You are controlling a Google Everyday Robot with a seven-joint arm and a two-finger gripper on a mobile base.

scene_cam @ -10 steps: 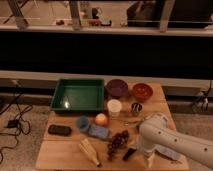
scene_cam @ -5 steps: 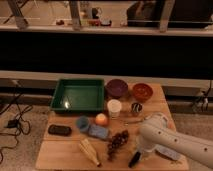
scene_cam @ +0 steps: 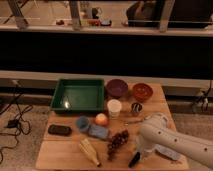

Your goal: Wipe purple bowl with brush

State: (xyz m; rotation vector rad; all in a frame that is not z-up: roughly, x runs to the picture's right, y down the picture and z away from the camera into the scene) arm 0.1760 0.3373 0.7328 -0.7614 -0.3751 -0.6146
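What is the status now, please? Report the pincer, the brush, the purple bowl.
Pincer low at table's front edge, at the brush. Purple bowl at the back, beside red-orange bowl. White cup and grapes between.

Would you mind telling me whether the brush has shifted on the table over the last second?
Yes. The brush now lies farther forward, nearer the table's front edge and farther from the grapes. The gripper is at its upper end.

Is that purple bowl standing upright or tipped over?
Upright: the purple bowl shows its open rim beside the green tray. The gripper is at the table's front edge.
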